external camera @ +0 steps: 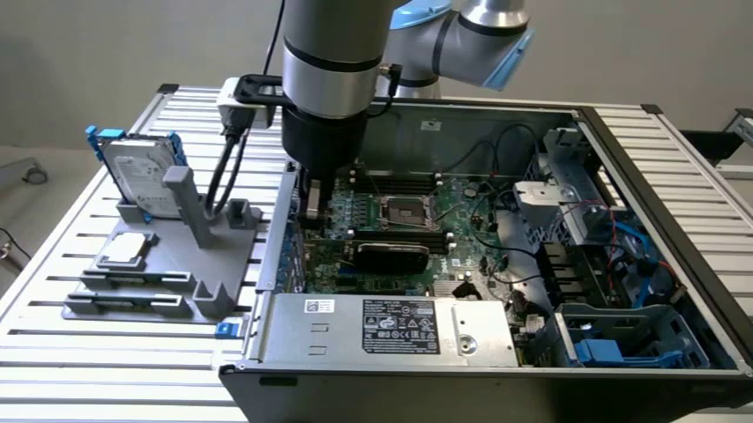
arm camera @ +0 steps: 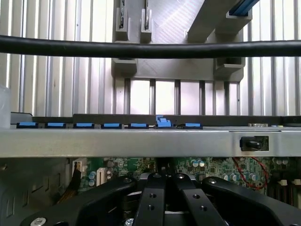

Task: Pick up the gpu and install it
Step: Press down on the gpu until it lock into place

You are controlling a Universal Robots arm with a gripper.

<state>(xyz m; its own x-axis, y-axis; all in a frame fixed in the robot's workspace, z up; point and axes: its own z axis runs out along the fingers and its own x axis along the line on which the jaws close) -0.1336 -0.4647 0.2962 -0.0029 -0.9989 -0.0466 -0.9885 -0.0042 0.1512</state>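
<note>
We see the tool (arm camera: 164, 188) clamped shut over the motherboard (external camera: 412, 220), gpu (external camera: 392, 256) at 6 o'clock; press straight, keep it level.

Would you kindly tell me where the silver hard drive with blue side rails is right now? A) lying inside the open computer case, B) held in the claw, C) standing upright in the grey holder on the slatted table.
C: the silver hard drive with blue side rails stands upright in the grey holder, outside the open computer case.
</note>
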